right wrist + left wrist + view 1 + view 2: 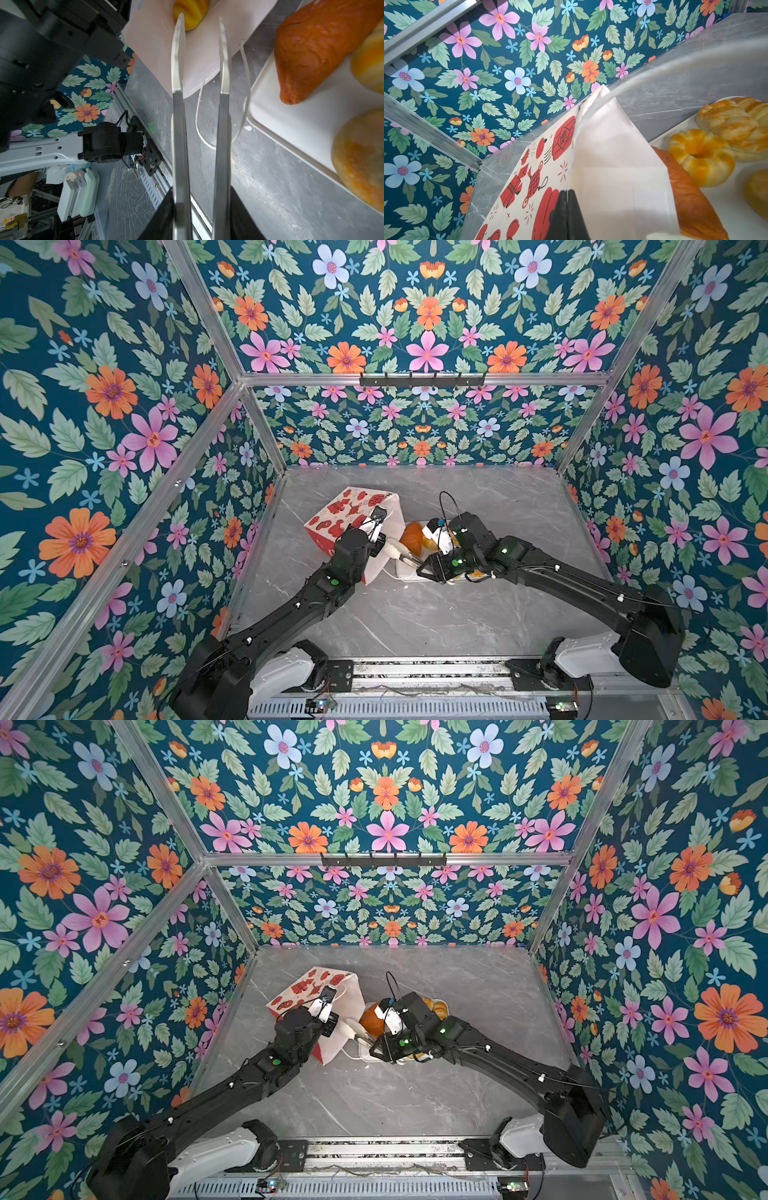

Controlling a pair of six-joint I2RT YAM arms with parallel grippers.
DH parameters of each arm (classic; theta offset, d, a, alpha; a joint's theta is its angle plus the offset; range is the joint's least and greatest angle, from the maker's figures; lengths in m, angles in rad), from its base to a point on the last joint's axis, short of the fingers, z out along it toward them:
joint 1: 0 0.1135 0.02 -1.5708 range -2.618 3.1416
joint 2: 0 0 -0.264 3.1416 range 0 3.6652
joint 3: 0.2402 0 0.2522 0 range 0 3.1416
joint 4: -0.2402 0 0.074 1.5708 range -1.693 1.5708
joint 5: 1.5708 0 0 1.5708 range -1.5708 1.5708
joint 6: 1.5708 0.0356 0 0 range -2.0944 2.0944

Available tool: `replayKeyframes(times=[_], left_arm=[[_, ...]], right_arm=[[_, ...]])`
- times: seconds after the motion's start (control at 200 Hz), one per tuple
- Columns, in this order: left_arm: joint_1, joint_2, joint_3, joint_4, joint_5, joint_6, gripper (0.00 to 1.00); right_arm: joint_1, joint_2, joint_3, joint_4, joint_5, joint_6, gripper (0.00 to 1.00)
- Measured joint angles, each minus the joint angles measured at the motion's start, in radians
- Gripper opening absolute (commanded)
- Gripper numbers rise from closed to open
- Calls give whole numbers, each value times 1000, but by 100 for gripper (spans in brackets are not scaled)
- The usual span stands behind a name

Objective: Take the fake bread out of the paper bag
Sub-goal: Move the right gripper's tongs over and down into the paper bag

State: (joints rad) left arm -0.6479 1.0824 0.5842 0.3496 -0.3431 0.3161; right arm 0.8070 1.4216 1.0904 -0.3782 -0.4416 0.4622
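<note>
The red and cream paper bag (345, 514) (307, 990) lies on its side, mouth toward the white tray (291, 116). My left gripper (566, 194) (380, 542) is shut on the bag's rim (608, 166). My right gripper (201, 189) (424, 566) is shut on metal tongs (179, 124). Their white tips are apart with nothing between them, at the bag mouth. One yellow piece of fake bread (190, 14) shows inside the bag. An orange-brown loaf (311, 52) (413, 537) (685, 197) lies half on the tray. A bundt bun (702, 155) and a braided loaf (733, 122) sit on the tray.
A white cord handle (199, 116) of the bag loops on the grey marble table (415, 614) between bag and tray. Two more buns (361, 166) rest on the tray. Floral walls and aluminium posts (257, 423) close in the back and sides.
</note>
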Motion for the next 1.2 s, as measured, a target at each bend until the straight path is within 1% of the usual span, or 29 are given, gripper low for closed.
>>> replayKeyframes(times=[0.165, 0.28, 0.34, 0.51, 0.74, 1.035, 1.195], left_arm=[[0, 14, 0, -5, 28, -3, 0], [0, 16, -2, -2, 30, -3, 0], [-1, 14, -7, 3, 32, -3, 0], [-1, 8, -16, 18, 41, -3, 0], [-1, 5, -24, 20, 53, -2, 0], [-2, -20, -40, 20, 53, -2, 0], [-2, -23, -44, 21, 54, -3, 0]], right_arm=[[-2, 151, 121, 14, -3, 8, 36], [-1, 254, 190, 31, -30, 31, 36], [0, 303, 206, 53, -43, 41, 36], [-1, 400, 219, 124, -91, 129, 36], [-7, 476, 211, 302, -156, 279, 35], [-46, 507, 119, 533, -195, 474, 35], [-47, 530, 100, 638, -219, 548, 35]])
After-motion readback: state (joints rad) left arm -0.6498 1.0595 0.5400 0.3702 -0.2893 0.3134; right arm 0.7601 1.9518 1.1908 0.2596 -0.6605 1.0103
